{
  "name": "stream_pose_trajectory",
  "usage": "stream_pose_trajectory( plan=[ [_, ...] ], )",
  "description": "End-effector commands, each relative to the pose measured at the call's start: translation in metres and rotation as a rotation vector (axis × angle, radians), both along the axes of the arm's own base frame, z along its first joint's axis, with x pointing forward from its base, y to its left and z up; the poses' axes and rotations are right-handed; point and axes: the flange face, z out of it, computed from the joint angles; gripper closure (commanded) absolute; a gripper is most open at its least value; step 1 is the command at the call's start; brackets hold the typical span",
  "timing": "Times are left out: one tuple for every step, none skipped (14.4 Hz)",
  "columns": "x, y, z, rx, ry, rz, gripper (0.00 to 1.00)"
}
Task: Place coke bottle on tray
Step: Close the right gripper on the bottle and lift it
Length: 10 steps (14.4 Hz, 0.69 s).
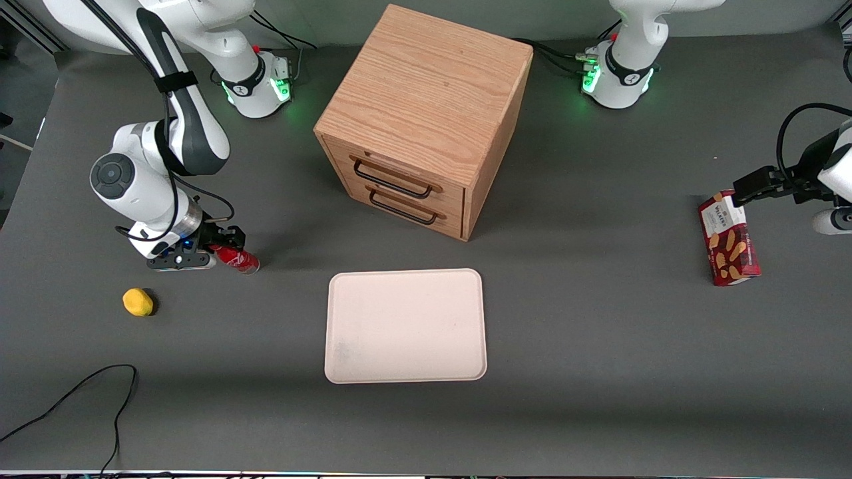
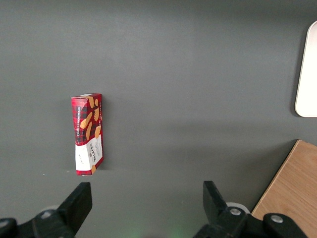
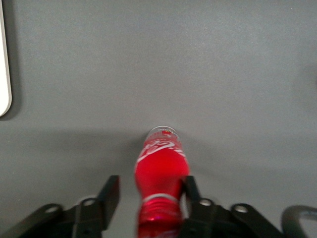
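Note:
The coke bottle (image 1: 238,259), small and red with white script, stands on the dark table toward the working arm's end. My right gripper (image 1: 223,249) is at the bottle's cap end and is open. In the right wrist view the bottle (image 3: 161,168) is between the fingers of the gripper (image 3: 151,182). One finger (image 3: 190,191) is against the bottle's side, and a gap separates the other finger (image 3: 110,191) from it. The cream-white tray (image 1: 406,326) lies flat and bare near the table's middle, nearer the front camera than the bottle. Its rim (image 3: 3,74) shows in the right wrist view.
A wooden two-drawer box (image 1: 426,120) stands farther from the front camera than the tray. A small yellow object (image 1: 138,302) lies close to the gripper, nearer the camera. A red biscuit box (image 1: 729,239) sits at the parked arm's end. A black cable (image 1: 100,392) loops near the front edge.

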Motion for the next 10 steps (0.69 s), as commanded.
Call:
stream_pose_trajectory(
  plan=[
    [0.000, -0.001, 0.003, -0.003, 0.003, 0.027, 0.62],
    [0.000, -0.001, 0.003, -0.003, 0.001, 0.027, 0.67],
    [0.002, -0.001, 0.005, -0.002, -0.003, 0.027, 0.71],
    [0.004, -0.001, 0.008, -0.002, -0.008, 0.025, 0.76],
    [0.007, 0.000, 0.013, -0.001, -0.012, 0.027, 0.79],
    [0.013, 0.000, 0.024, -0.001, -0.011, 0.027, 0.79],
    [0.024, 0.000, 0.042, -0.002, -0.003, 0.025, 0.79],
    [0.033, 0.000, 0.060, -0.001, 0.011, 0.035, 0.82],
    [0.042, 0.000, 0.079, -0.002, 0.011, 0.038, 0.83],
    [0.049, 0.001, 0.097, -0.001, 0.008, 0.039, 0.86]
  ],
)
